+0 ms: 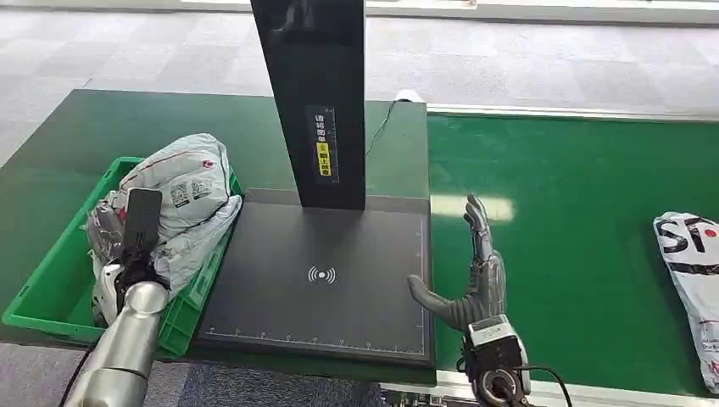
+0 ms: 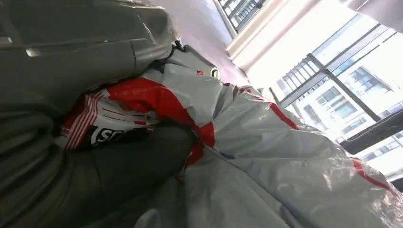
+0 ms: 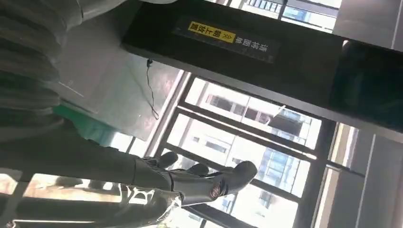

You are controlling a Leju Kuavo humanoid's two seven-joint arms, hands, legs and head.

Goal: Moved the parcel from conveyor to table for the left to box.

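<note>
Meanwhile right hand [image 1: 475, 284] spread, empty; left hand [image 1: 127, 280] gripping a parcel; conveyor parcel [image 1: 691, 280] reads "SF".

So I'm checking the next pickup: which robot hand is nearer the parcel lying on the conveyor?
Right. The right robot hand is raised at the conveyor's near edge, with bare belt between it and the parcel. The left robot hand is across the table, at the crate.

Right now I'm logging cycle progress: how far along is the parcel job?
Still under way: grey parcels already sit in the green crate, with the left hand against them. In hand: a grey parcel in the left hand; the right hand is open above the edge of the scanner pad. Left: one parcel lies on the conveyor, not yet picked up.
</note>
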